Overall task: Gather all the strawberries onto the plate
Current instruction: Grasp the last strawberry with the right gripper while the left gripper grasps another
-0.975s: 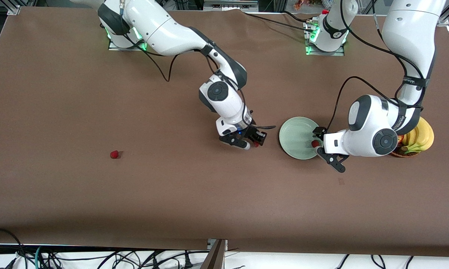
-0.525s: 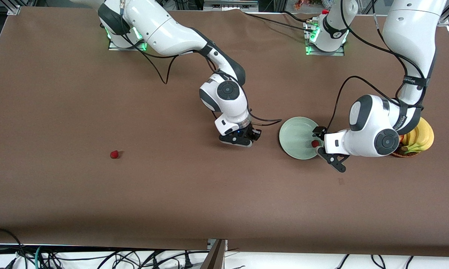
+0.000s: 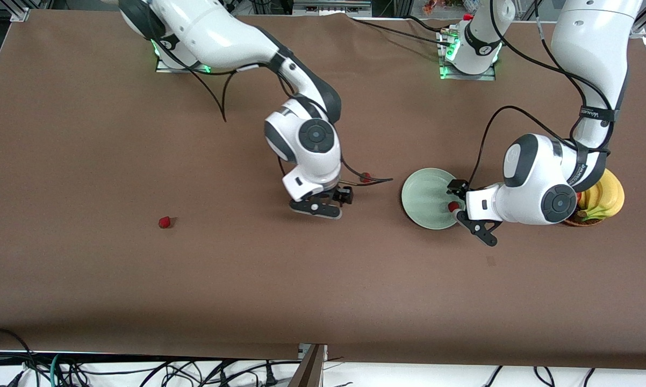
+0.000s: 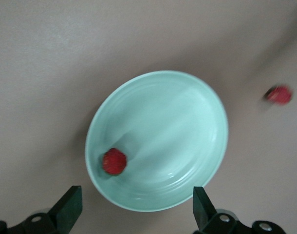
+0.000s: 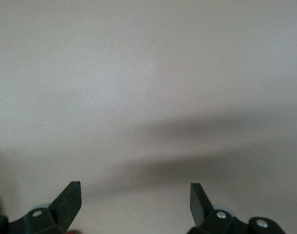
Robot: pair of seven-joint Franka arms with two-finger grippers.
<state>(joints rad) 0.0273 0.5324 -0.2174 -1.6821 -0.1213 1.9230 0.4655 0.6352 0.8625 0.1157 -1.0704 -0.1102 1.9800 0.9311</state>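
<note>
Both grippers spread, empty: left gripper (image 3: 467,209) over plate (image 3: 421,188) holding one strawberry (image 3: 453,206); right gripper (image 3: 331,203) beside loose strawberry (image 3: 365,177) — best centred, lowered, clenched gently.

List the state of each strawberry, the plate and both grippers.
Plated strawberry: lying in the plate.
Middle strawberry: loose on the table, between plate and right gripper.
End strawberry: loose on the table, toward the right arm's end.
Plate: flat on the table, holding one berry.
Left gripper: open, empty, over the plate's edge.
Right gripper: open, empty, over bare table.
</note>
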